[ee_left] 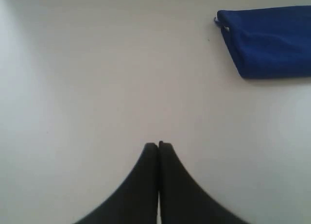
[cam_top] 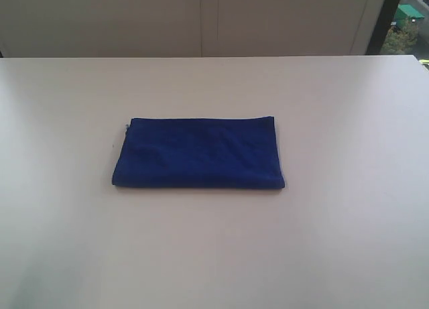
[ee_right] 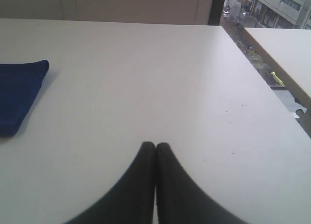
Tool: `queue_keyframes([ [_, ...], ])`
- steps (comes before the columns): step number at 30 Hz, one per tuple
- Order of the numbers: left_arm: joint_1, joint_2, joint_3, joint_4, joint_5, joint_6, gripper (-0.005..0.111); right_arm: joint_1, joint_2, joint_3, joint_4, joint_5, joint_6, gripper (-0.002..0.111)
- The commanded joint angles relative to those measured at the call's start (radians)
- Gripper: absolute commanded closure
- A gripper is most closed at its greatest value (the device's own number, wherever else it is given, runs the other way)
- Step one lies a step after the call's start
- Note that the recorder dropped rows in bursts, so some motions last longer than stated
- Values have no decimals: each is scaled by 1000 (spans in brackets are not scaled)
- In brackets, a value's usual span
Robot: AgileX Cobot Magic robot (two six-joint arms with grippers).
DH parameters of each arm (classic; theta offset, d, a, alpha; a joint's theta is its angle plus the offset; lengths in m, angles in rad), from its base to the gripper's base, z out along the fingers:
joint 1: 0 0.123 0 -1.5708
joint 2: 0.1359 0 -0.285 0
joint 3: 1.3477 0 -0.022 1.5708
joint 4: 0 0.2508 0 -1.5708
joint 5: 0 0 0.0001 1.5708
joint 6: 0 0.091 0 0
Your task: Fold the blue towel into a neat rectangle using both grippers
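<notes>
One blue towel — folded into a flat rectangle, long side across, lying just left of the middle of the exterior frame; edges fairly even, small white tag at its left short edge. Beneath it the pale counter, plain-topped. The left pincer has its jaws pressed together, nothing held, above bare counter and well apart from the towel; the right pincer — likewise closed tight and empty, clear of the cloth. Beyond: a window at upper right of the exterior frame, greenery outside.
</notes>
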Motion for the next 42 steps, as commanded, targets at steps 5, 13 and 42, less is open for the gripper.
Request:
queue_keyframes([
  [5, 0, -4, 6, -4, -56, 0, 107, -2, -6, 6, -9, -16, 4, 108],
  [13, 0, -4, 6, -4, -54, 0, 107, -2, -6, 6, -9, -16, 4, 108],
  [42, 0, -4, 6, -4, -52, 0, 107, -2, -6, 6, -9, -16, 4, 108],
])
